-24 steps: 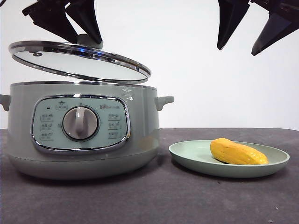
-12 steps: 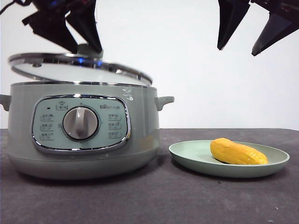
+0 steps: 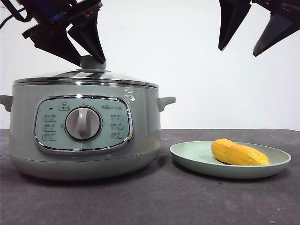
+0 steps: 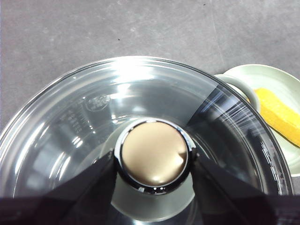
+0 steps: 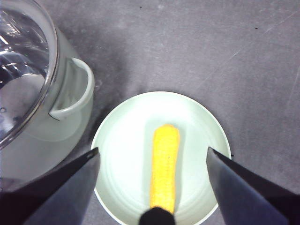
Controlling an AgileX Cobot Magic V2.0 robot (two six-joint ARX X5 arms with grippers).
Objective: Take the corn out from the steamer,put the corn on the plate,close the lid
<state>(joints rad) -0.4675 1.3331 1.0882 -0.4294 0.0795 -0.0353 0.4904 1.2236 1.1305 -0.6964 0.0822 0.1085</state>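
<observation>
The glass lid (image 3: 84,76) lies level on the rim of the sage-green steamer (image 3: 140,122). My left gripper (image 3: 90,62) is shut on the lid's round knob (image 4: 153,150), one black jaw pressed to each side of its chrome ring. On the pale-green plate (image 3: 187,154), to the right of the steamer, rests the yellow corn (image 3: 239,153). High above that plate hangs my right gripper (image 3: 240,51), open and empty. In the right wrist view the corn (image 5: 164,164) lies along the middle of the plate (image 5: 122,150), far below the jaws.
The steamer's side handle (image 5: 70,89) sticks out toward the plate, with a narrow gap between the two. Dark grey tabletop (image 3: 154,197) stretches in front of both. A plain white wall stands behind.
The lid has come down from a tilted hover above the pot to rest flat on the rim, with the left gripper still on its knob. Right gripper, plate and corn are unmoved.
</observation>
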